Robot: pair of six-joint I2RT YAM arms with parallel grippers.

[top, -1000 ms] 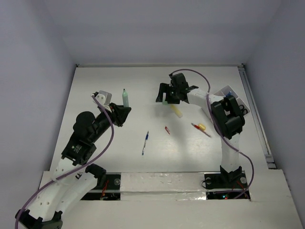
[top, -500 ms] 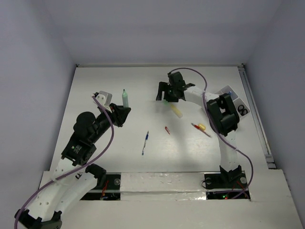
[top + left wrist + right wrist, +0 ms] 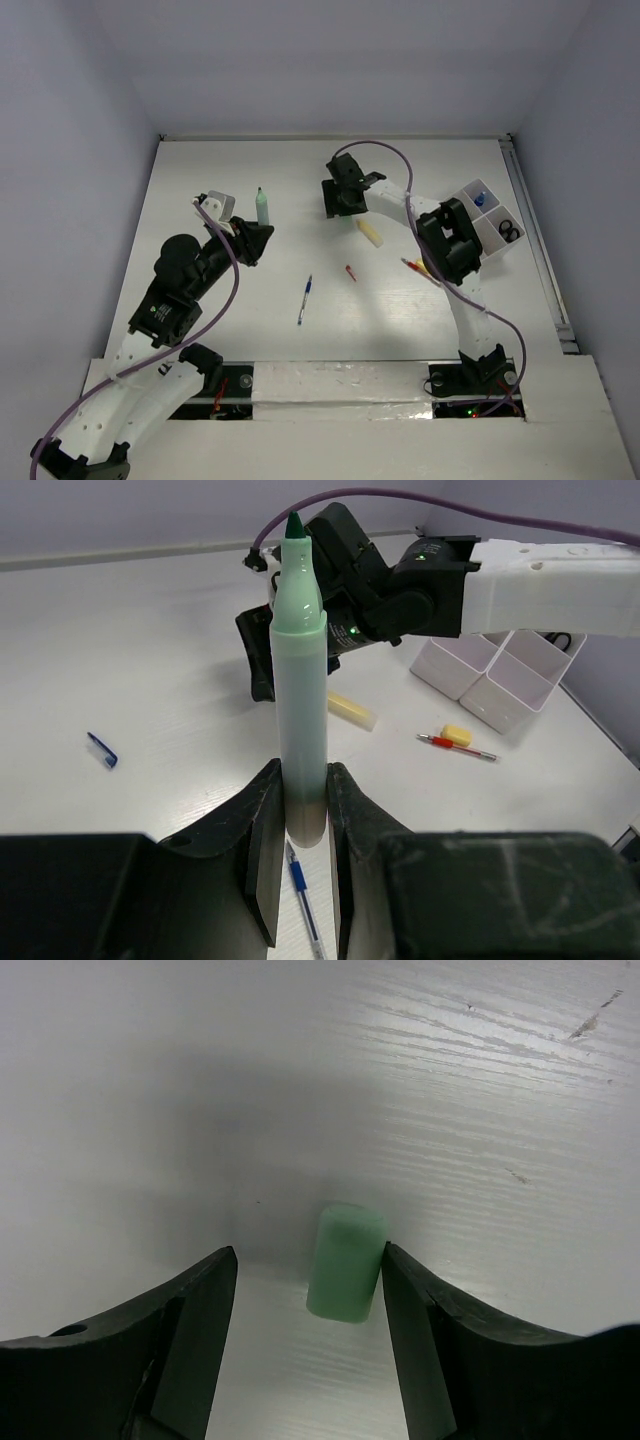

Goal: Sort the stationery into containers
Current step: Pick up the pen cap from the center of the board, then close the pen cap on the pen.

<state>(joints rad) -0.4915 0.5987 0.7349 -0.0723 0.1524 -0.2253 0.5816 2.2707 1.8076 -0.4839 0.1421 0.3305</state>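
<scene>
— What did the room and the surface look like?

— A white table [image 3: 260,160] with a faintly streaked top, closed in by plain pale lavender walls [image 3: 320,60] on three sides.

— And the containers?

— One white organiser tray [image 3: 493,212] lay by the right edge, toward the far right corner. Black scissors [image 3: 510,232] lay in one square compartment and something small and blue in another.

— What was the left tool [image 3: 303,810] doing?

— It was closed narrow on the base of a mint-green marker [image 3: 300,680], raised off the table toward the far left. The marker stood upright between the fingers, uncapped, with a dark green tip.

— The right tool [image 3: 308,1260]?

— Spread wide, low over the table near the middle of the far edge, with a short mint-green cylinder [image 3: 346,1262] lying between its fingers. It lay closer to one finger; I could not tell whether they touched, nor whether it was a cap or an eraser.

— And the loose stationery?

— A pale yellow stick [image 3: 371,232] lay just beside the right tool, on its near side. A tiny red bit [image 3: 351,272] and a blue-white pen [image 3: 304,298] lay mid-table, apart from each other. A red pencil [image 3: 460,747] with a small yellow eraser [image 3: 455,733] touching it sat toward the right edge, near the tray.
</scene>
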